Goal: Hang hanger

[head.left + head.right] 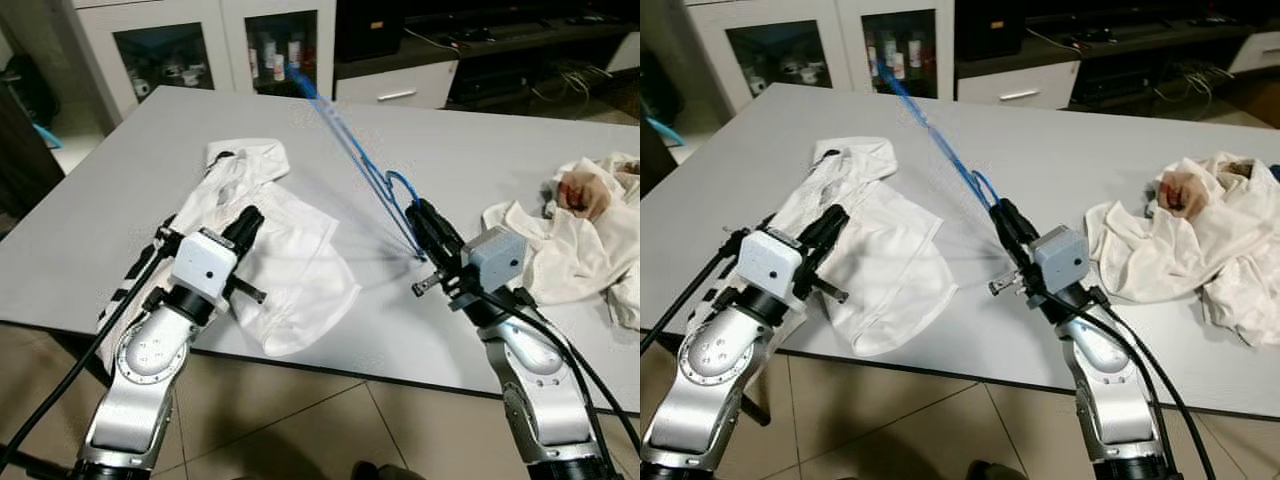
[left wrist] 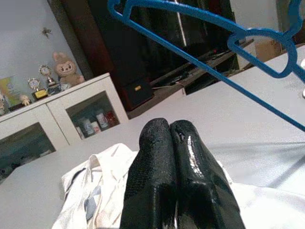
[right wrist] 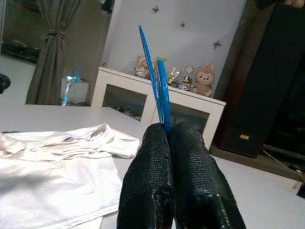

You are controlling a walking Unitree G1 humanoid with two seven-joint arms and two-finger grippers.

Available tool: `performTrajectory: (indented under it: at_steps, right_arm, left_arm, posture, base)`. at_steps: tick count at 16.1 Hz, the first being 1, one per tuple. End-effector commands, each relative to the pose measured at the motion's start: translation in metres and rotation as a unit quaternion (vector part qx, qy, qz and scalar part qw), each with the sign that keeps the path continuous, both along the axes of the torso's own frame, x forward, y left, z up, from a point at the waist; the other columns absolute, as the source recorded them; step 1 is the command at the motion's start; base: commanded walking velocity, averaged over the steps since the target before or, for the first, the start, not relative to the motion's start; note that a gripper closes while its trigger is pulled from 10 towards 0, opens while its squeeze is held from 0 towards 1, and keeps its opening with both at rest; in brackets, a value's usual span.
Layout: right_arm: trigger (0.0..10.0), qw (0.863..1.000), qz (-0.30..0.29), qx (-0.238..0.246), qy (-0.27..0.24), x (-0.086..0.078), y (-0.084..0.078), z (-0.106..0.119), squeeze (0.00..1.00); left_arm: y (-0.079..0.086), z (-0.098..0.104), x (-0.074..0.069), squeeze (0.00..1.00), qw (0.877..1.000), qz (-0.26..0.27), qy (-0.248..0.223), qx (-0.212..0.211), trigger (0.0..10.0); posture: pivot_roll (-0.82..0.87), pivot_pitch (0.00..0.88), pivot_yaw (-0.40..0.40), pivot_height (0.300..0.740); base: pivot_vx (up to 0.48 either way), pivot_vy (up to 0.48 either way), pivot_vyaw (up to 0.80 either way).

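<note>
Right claw (image 1: 418, 222) grips blue hanger (image 1: 345, 140) – above grey table (image 1: 480, 150).

Blue hanger (image 1: 345, 140), white shirt (image 1: 270, 250), grey table (image 1: 480, 150), black jaws

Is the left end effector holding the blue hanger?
No. The right end effector grips the blue hanger; the left end effector rests shut over the white shirt.

Bare table (image 1: 450, 150) lies between the white shirt (image 1: 270, 250) and crumpled clothes (image 1: 580, 235).
</note>
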State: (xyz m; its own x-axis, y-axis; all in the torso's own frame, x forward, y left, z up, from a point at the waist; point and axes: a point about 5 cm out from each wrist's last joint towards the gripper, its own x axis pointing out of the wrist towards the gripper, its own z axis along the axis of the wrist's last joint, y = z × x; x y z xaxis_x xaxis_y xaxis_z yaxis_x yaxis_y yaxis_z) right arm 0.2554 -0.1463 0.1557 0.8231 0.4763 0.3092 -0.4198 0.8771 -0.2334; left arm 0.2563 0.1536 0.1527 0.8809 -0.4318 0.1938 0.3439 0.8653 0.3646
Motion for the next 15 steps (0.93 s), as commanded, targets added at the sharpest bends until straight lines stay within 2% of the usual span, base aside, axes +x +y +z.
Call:
performTrajectory:
  at_steps: [1, 3, 6, 8, 9, 11, 15]
  right_arm:
    - [10.0, 1.0, -0.023, 0.009, -0.014, -0.003, -0.003, 0.005, 0.0]
    - [10.0, 0.999, -0.032, 0.008, -0.027, 0.0, -0.001, 0.01, 0.0]
    - [10.0, 0.999, -0.034, 0.01, -0.037, 0.009, 0.002, 0.017, 0.0]
    - [10.0, 0.997, -0.039, 0.01, -0.058, 0.023, 0.006, 0.031, 0.0]
    - [10.0, 0.996, -0.033, 0.042, -0.071, 0.03, 0.01, 0.05, 0.0]
    - [10.0, 0.995, -0.011, 0.05, -0.087, 0.029, 0.016, 0.063, 0.0]
    - [10.0, 0.996, -0.036, 0.049, -0.068, 0.028, 0.007, 0.047, 0.0]
  left_arm:
    - [-0.004, 0.009, 0.0, 0.0, 1.0, -0.013, -0.022, 0.008, 10.0]
    - [-0.002, 0.015, -0.001, 0.0, 0.999, -0.014, -0.038, 0.02, 10.0]
    - [0.009, 0.013, 0.001, 0.0, 0.999, 0.007, -0.046, 0.023, 10.0]
    - [0.009, 0.021, 0.004, 0.0, 0.997, 0.039, -0.067, 0.003, 10.0]
    - [0.009, 0.021, 0.001, 0.0, 0.997, 0.042, -0.067, -0.001, 10.0]
    - [0.009, 0.015, -0.004, 0.0, 0.998, 0.041, -0.055, -0.003, 10.0]
    - [0.002, 0.012, -0.007, 0.0, 0.999, 0.027, -0.047, -0.004, 10.0]
  posture:
    - [-0.01, 0.01, 0.056, 0.74]
    - [-0.01, 0.026, 0.05, 0.74]
    - [0.0, 0.014, 0.011, 0.74]
    - [0.02, 0.016, -0.021, 0.74]
    - [0.02, 0.022, -0.027, 0.74]
    - [0.03, 0.034, -0.027, 0.74]
    - [0.03, 0.031, 0.001, 0.74]
  base:
    - [0.0, 0.0, 0.0]
    - [0.0, 0.0, 0.0]
    - [0.0, 0.0, 0.0]
    - [0.0, 0.0, 0.0]
    - [0.0, 0.0, 0.0]
    - [0.0, 0.0, 0.0]
    - [0.0, 0.0, 0.0]
